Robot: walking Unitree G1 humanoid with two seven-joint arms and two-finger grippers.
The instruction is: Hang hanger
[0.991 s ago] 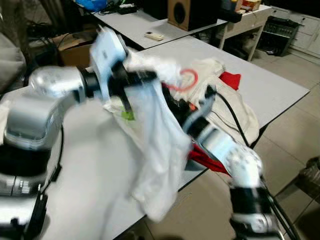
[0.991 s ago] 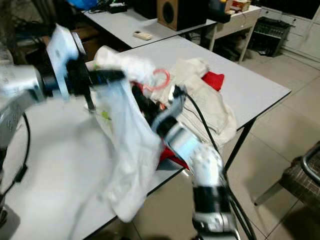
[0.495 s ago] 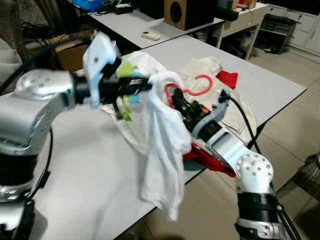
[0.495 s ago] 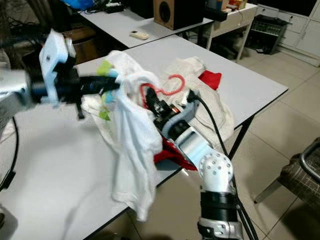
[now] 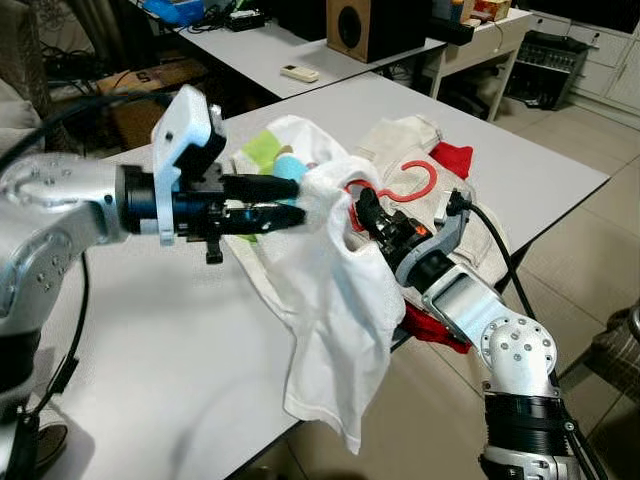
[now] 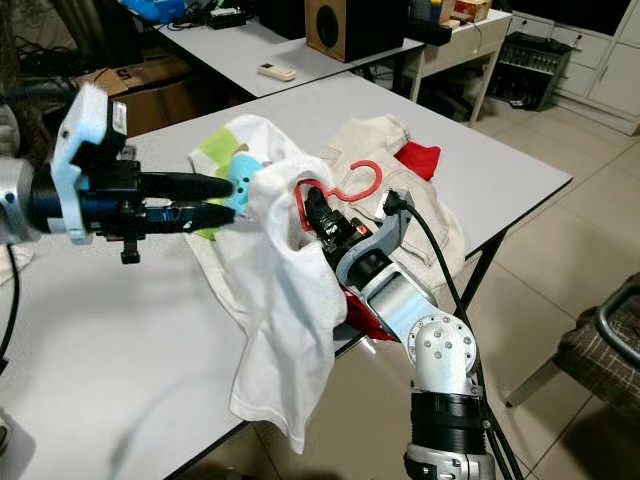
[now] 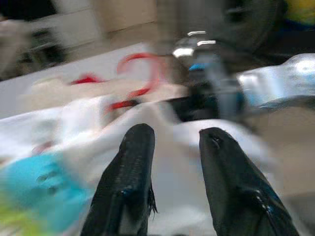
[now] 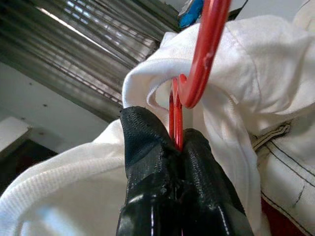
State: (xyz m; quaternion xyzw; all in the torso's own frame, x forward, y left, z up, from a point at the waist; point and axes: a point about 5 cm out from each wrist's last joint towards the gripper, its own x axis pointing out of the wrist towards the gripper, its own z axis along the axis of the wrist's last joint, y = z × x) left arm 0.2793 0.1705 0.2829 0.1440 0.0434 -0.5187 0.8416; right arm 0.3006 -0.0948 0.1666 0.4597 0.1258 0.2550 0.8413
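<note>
— Hanger (image 6: 340, 190), where is it?
— Red, lifted above the table's (image 6: 90, 340) front edge, its hook curling over a heap of cream clothes (image 6: 415, 205). The right gripper (image 8: 177, 142), reaching up from below that edge, is clamped on its neck.
— And the left gripper (image 5: 290, 200)?
— Stretched level across the table, fingers slightly parted at the collar of a white T-shirt (image 5: 335, 330) that drapes over the hanger and hides its shoulders.
— Anything else nearby?
— A speaker (image 5: 362, 25) on the far table.
</note>
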